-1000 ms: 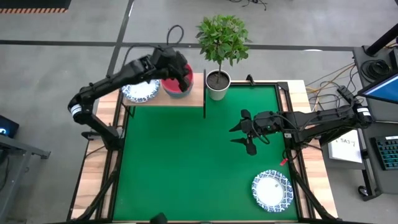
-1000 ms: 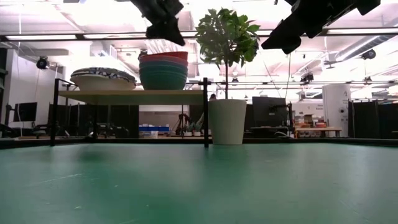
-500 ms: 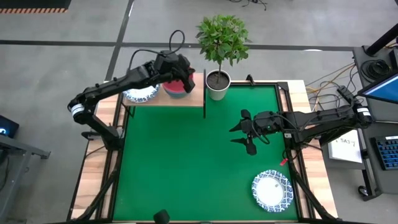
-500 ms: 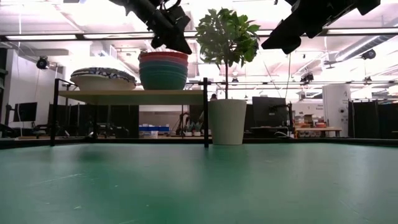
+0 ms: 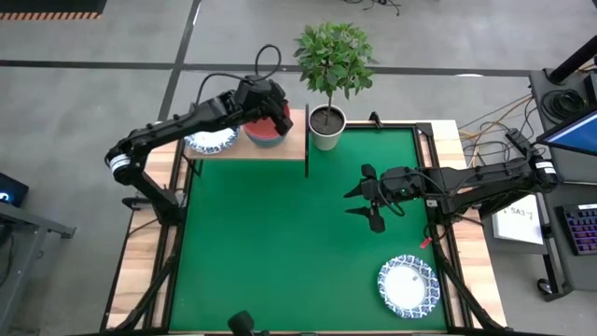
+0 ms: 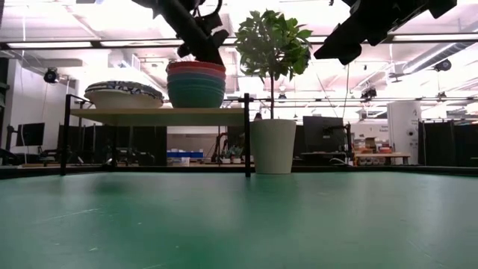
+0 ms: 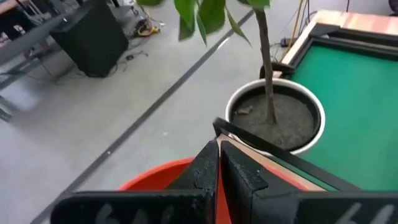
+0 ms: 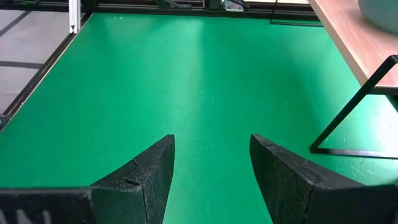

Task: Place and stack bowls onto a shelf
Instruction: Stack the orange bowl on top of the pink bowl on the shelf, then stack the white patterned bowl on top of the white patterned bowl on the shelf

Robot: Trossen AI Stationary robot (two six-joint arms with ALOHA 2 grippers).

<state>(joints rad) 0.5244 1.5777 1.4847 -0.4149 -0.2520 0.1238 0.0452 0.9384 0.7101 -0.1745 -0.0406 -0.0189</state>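
Note:
The plain bowls stand nested in one stack [image 5: 264, 133] [image 6: 196, 84], red on top, on the right half of the wooden shelf [image 5: 284, 149] [image 6: 157, 115]. White blue-rimmed bowls [image 5: 210, 140] [image 6: 124, 95] sit stacked on its left half. One more patterned bowl [image 5: 408, 285] rests on the green mat near the near right corner. My left gripper [image 5: 277, 119] [image 6: 203, 54] [image 7: 219, 146] is shut, slanting down right over the red bowl [image 7: 155, 177]. My right gripper [image 5: 368, 198] [image 8: 211, 142] is open and hovers over the mat's right half. My left gripper's shut fingers [image 7: 239, 168] stand right at the red bowl's rim [image 6: 196, 66], coming from above and slanting. I cannot tell whether they touch it.
A white pot with a leafy plant [image 5: 327, 126] [image 6: 273, 146] [image 7: 273, 118] stands just right of the shelf, close to my left gripper. The shelf's black frame [image 8: 354, 112] rises from the mat's far left. The green mat [image 5: 298, 233] spreads between both arms.
My left gripper has come down from above the plain stack to the red bowl's rim and has tipped further over, staying shut. The bowls have kept their places.

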